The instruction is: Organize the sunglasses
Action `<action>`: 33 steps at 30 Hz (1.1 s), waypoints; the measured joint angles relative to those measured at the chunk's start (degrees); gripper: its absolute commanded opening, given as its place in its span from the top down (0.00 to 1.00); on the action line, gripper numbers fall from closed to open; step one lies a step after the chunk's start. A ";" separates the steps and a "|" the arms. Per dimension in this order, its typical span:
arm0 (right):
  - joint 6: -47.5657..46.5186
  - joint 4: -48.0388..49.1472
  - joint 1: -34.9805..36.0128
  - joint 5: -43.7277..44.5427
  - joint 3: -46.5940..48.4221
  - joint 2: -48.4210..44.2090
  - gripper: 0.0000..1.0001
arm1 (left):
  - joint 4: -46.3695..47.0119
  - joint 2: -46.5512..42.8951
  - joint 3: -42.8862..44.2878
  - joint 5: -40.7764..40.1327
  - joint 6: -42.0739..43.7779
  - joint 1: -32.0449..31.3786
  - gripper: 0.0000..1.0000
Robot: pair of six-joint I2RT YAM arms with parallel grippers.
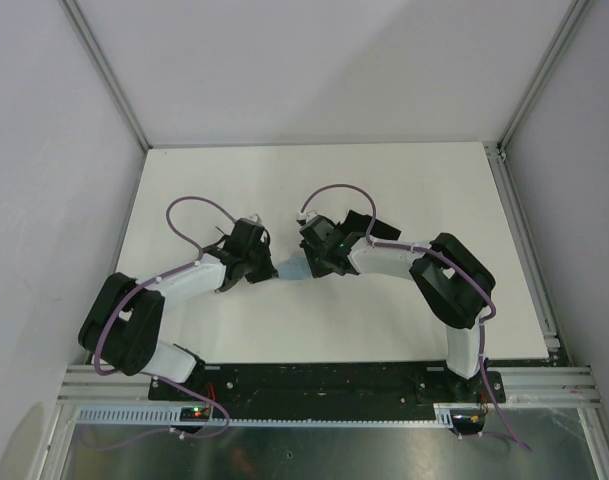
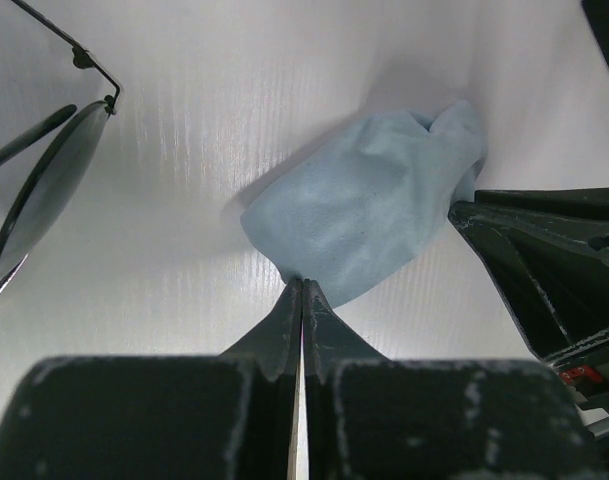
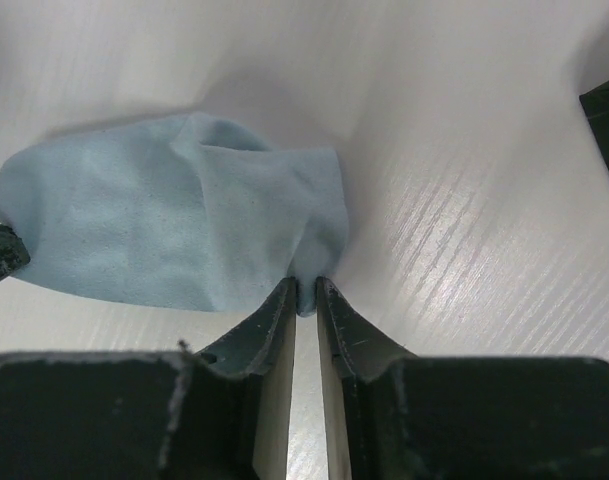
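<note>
A light blue cloth (image 2: pixel 364 210) lies crumpled on the white table between both grippers, lifted a little at its two ends. My left gripper (image 2: pixel 303 283) is shut on its near corner. My right gripper (image 3: pixel 306 290) is shut on the opposite corner of the cloth (image 3: pixel 164 220). In the top view the cloth (image 1: pixel 289 270) is a small pale patch between the left gripper (image 1: pixel 269 265) and the right gripper (image 1: pixel 309 268). The sunglasses (image 2: pixel 44 190) lie on the table left of the cloth, partly cut off by the frame edge.
A black box-like case (image 3: pixel 606 115) shows at the right edge of the right wrist view; in the top view it (image 1: pixel 358 221) sits just behind the right wrist. The right gripper's body (image 2: pixel 544 270) fills the right side of the left wrist view. Walls enclose the white table (image 1: pixel 434 200).
</note>
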 measured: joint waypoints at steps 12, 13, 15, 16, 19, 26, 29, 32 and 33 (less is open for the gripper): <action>-0.42 -0.24 0.00 0.22 0.09 -0.02 0.87 | 0.00 0.07 0.00 0.00 0.46 0.00 1.00; -0.42 -0.35 0.00 0.22 0.09 -0.02 0.86 | 0.00 0.07 0.00 0.02 0.46 0.00 1.00; -0.42 -0.61 0.00 0.22 0.20 -0.02 0.86 | 0.00 0.07 0.02 0.02 0.46 0.00 1.00; -0.42 -0.74 0.00 0.22 0.24 -0.02 0.86 | 0.00 0.07 0.02 0.02 0.46 0.00 1.00; -0.46 -1.46 0.00 0.26 0.48 -0.02 0.88 | -0.07 0.07 0.33 0.02 0.61 0.00 1.00; -0.85 -3.48 0.00 0.57 1.40 -0.20 0.86 | -0.04 0.07 2.49 0.02 1.01 0.00 1.00; -0.92 -3.91 -0.07 0.79 1.68 -0.57 0.86 | -0.13 0.07 3.50 0.02 1.11 0.00 1.00; -0.92 -4.50 -0.28 0.85 1.99 -1.11 0.91 | -0.63 0.07 4.79 0.02 1.57 0.00 1.00; -0.92 -4.66 -0.35 0.81 2.14 -1.20 0.92 | -0.72 0.07 5.05 0.02 1.81 0.00 1.00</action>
